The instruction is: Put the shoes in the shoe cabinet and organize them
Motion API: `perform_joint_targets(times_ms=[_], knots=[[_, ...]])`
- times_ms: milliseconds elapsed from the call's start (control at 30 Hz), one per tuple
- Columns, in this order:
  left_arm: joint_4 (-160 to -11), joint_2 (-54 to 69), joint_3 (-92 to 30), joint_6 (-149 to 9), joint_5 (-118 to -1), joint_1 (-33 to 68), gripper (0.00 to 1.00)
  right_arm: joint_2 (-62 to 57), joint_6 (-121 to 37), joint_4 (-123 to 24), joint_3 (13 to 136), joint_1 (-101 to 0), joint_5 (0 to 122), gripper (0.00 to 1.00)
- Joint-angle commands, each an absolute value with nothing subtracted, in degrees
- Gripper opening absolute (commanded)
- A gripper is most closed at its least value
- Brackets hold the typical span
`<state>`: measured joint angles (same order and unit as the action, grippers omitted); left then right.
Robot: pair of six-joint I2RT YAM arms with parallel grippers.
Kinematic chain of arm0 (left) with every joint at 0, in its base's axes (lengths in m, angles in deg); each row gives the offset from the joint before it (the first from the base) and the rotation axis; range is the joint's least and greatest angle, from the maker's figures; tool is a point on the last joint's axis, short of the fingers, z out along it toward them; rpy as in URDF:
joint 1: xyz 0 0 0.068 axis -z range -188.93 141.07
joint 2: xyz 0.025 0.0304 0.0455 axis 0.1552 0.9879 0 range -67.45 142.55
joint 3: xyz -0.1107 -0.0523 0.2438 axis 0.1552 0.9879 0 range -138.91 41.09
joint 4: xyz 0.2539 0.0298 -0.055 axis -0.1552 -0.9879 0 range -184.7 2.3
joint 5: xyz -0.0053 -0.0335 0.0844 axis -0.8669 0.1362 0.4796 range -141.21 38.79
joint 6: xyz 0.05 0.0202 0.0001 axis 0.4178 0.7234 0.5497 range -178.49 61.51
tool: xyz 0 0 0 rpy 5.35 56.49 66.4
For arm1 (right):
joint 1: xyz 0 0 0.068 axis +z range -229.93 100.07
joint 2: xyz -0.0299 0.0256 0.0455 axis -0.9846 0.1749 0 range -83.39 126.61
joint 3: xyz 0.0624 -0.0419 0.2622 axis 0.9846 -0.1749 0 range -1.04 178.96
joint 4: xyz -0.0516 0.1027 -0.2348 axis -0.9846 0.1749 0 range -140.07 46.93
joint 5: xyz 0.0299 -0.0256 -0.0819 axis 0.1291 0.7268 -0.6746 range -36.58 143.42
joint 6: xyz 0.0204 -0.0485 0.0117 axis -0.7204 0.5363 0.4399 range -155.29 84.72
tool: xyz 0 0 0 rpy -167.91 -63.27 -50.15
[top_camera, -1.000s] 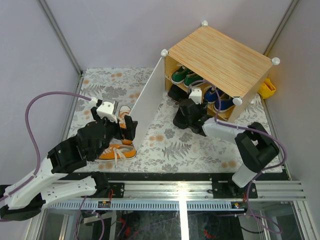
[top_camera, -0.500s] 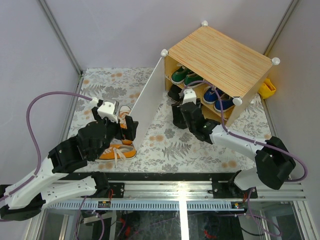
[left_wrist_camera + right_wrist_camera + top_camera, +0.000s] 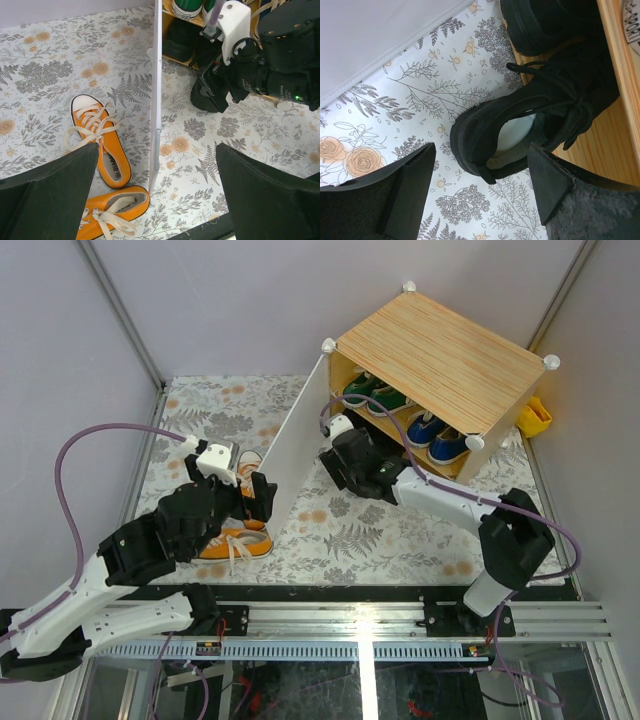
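Note:
The shoe cabinet (image 3: 440, 360) stands at the back right with its white door (image 3: 295, 445) swung open. Green shoes (image 3: 375, 395) and blue shoes (image 3: 435, 435) sit on its shelves. A black shoe (image 3: 520, 135) lies with its heel on the mat and its toe on the bottom wooden board, beside another black shoe (image 3: 545, 25). My right gripper (image 3: 480, 187) is open just behind that heel, gaps on both sides. Two orange shoes (image 3: 100, 145) (image 3: 112, 212) lie left of the door. My left gripper (image 3: 157, 200) hangs open above them, straddling the door's edge.
A floral mat (image 3: 330, 540) covers the table between the arms and the cabinet. A yellow object (image 3: 535, 417) sits behind the cabinet's right corner. The open door divides the orange shoes from the right arm (image 3: 450, 502). Grey walls close in on three sides.
My right gripper has swung left along the cabinet's front to the door side of the opening, and its jaws have narrowed slightly. The left arm has not moved.

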<state>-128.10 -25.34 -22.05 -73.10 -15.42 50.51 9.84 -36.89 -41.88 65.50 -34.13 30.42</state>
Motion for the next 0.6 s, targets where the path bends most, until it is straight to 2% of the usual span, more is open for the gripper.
perform_joint_targets(times_ms=[0, 100, 300, 400, 533, 567], knots=[[-126.3, -25.06, -21.82, -73.92, -14.92, 50.49, 1.0, 13.23, -33.53, -37.82, 70.37, -34.13, 28.65, 0.78], [-126.58, -24.91, -21.66, -73.96, -14.36, 50.44, 1.0, 14.66, -33.79, -37.79, 70.3, -34.14, 28.07, 0.69], [-126.59, -24.33, -21.42, -73.96, -13.99, 50.51, 1.0, 16.94, -32.98, -38.35, 69.28, -34.52, 24.99, 0.65], [-126.55, -23.88, -21.31, -73.96, -13.73, 50.46, 1.0, 17.32, -32.49, -38.56, 69.0, -35.05, 24.77, 0.61], [-126.41, -23.42, -21.31, -73.92, -13.64, 50.45, 1.0, 18.12, -31.38, -38.71, 69.11, -35.82, 24.78, 0.52], [-126.37, -23.41, -21.29, -73.96, -13.61, 50.44, 1.0, 18.43, -31.27, -38.58, 69.24, -36.03, 24.66, 0.47]])
